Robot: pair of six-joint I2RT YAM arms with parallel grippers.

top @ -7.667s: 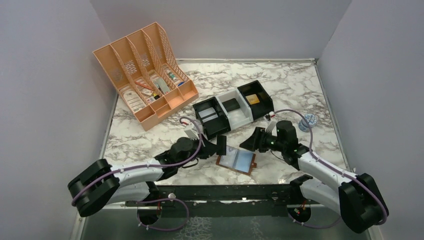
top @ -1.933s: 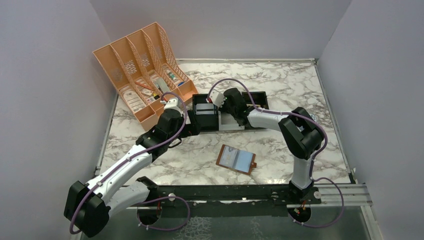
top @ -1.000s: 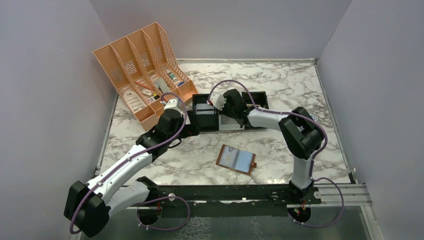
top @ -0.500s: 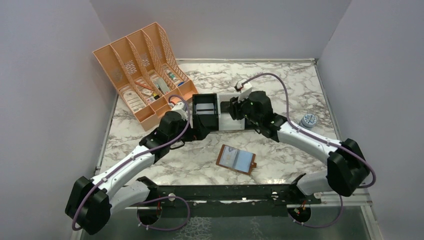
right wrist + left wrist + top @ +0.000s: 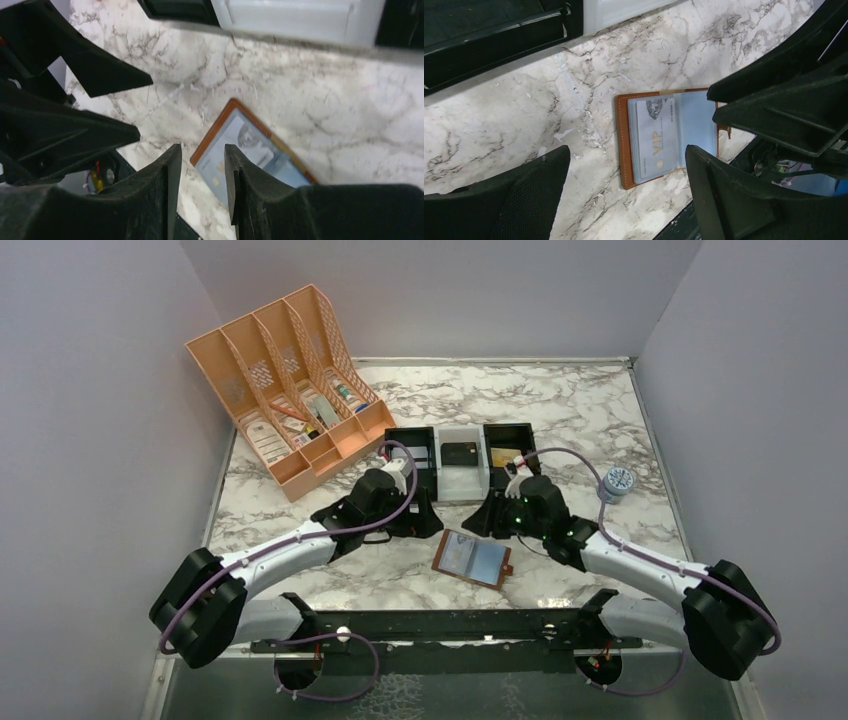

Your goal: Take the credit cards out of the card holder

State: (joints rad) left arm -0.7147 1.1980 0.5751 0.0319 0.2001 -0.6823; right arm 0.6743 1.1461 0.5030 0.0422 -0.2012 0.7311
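The brown card holder lies spread open on the marble near the front edge, between my two grippers. A pale grey credit card marked VIP sits in its left pocket, and the other blue-grey pocket beside it looks flat. My left gripper hovers just left of the holder, wide open with nothing between its fingers. My right gripper hovers just above and right of it. Its jaws stand narrowly apart over the holder's corner, empty. In the right wrist view the same credit card shows past the fingers.
A row of black and white trays stands behind both grippers, with a dark item and a yellowish item inside. An orange file organizer fills the back left. A small round blue-grey object sits at the right. Walls close in on three sides.
Both arms have pulled back from the trays and are again beside the card holder. The left jaws have opened wide. The holder has not moved.
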